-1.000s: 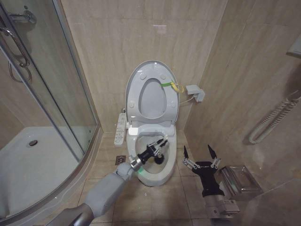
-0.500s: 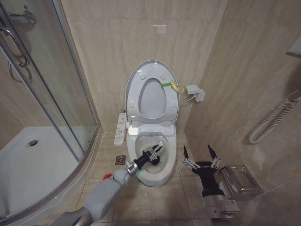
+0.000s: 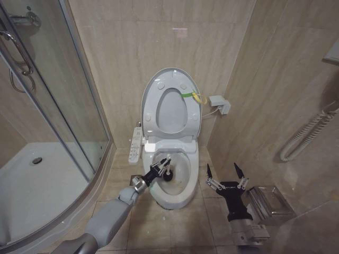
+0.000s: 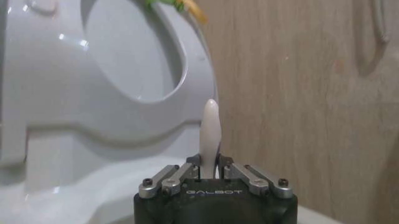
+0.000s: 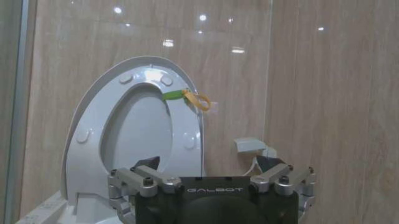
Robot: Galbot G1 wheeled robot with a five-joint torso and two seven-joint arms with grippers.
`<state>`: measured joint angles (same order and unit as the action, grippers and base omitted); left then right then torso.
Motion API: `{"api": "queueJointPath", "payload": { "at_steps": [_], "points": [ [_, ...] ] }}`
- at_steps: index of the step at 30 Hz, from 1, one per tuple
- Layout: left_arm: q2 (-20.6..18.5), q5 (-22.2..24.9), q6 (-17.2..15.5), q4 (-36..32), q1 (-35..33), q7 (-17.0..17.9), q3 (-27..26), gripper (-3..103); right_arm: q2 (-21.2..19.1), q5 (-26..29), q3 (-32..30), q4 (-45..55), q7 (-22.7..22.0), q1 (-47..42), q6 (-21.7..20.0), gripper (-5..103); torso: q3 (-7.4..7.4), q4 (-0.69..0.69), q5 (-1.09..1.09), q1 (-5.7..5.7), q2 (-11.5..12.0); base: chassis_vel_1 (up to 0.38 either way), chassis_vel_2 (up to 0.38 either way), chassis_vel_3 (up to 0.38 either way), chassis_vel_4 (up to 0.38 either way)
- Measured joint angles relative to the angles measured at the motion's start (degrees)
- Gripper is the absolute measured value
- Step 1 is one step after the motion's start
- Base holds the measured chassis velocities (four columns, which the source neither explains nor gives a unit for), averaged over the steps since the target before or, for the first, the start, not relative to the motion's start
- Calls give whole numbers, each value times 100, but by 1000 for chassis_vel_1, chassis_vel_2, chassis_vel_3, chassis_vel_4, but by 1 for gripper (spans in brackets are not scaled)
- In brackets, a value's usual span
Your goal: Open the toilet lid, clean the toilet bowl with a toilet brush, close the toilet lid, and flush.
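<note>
Head view shows the big white toilet bowl (image 3: 183,185) on the tan tile floor, with the toilet lid (image 3: 153,84) standing up against the wall. That lid is smooth, shiny plastic, shaped like an egg, with a small yellow-green loop (image 3: 198,97) on its edge. It is already open, so the first job looks done.

Inside the bowl, the left gripper (image 3: 161,168) has slid toward the robot's left side of the basin over the last second. A moment ago it was nearer the middle and higher up. I think this sideways move means the scrubbing part is going on now, rubbing around the hard, glossy inside wall.

Its fingers are pinched tight on the toilet brush (image 4: 210,135). The handle is a thin, pale stick with a rounded tip, poking up between the metal fingers in the left wrist view. The dark bristle end sits near the drain.

Over by the bowl's other side, above the floor, the right gripper (image 3: 224,172) waits with its pointed black fingers spread wide, holding nothing.
</note>
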<state>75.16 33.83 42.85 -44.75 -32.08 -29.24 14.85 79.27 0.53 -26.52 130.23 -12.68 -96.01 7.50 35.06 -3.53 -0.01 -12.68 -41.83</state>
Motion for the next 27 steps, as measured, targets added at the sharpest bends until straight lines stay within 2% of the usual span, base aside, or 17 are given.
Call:
{"api": "queueJointPath", "payload": {
  "at_steps": [6,13,18,24,27],
  "points": [
    [86,9,-123,318,-3,-13,-61,18,0,0,0,0,0,0,0,100,0,-1,0,0,0,0,0,0,0],
    [116,11,-352,405,11,-12,-60,18,0,0,0,0,0,0,0,100,-1,-1,1,0,0,0,0,0,0],
    [127,11,-386,397,5,-6,-68,18,0,0,0,0,0,0,0,100,-1,0,1,0,0,0,0,0,0],
    [108,-10,-401,-120,-62,136,-72,18,0,0,0,0,0,0,0,100,0,-1,1,0,0,0,0,0,0],
    [108,-241,-408,-574,-70,195,44,18,0,0,0,0,0,0,0,100,0,-2,1,0,0,0,0,0,0]
  ]
}}
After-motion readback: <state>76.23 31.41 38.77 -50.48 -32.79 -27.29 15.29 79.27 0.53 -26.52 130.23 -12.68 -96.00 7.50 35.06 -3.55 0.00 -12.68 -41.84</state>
